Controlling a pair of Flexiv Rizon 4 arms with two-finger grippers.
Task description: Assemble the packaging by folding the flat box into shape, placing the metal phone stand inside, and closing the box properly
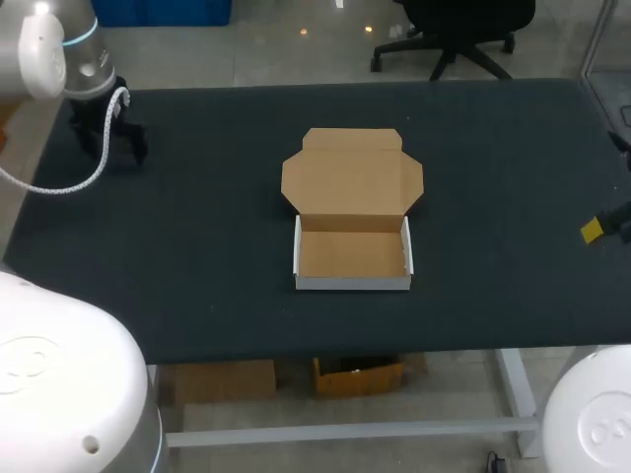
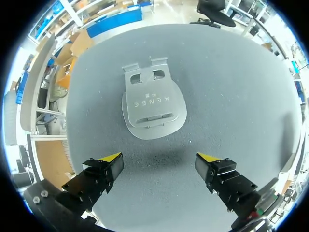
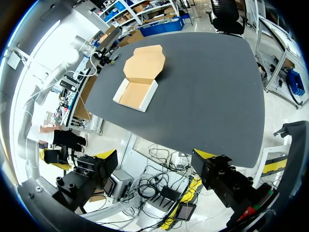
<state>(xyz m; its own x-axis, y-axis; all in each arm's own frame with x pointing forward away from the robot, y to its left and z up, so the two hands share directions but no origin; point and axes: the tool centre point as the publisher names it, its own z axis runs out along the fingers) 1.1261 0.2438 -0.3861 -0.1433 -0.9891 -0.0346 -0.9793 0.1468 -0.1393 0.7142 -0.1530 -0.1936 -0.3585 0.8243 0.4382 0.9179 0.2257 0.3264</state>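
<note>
Our box [image 1: 352,254] stands folded at the bench's [image 1: 197,246] middle, lid [image 1: 352,177] open toward 12 o'clock. The metal stand [image 2: 153,104] lies flat just ahead of our left hand [image 2: 159,158], whose 2 fingers [image 2: 104,173] are spread with nothing between them, about 10 o'clock from the box. Our right hand [image 3: 155,154], likewise spread and empty, hangs past the bench edge at 3 o'clock. The stand looks thin and slick (little to pinch): we judge it could slip, or shove the light box.
</note>
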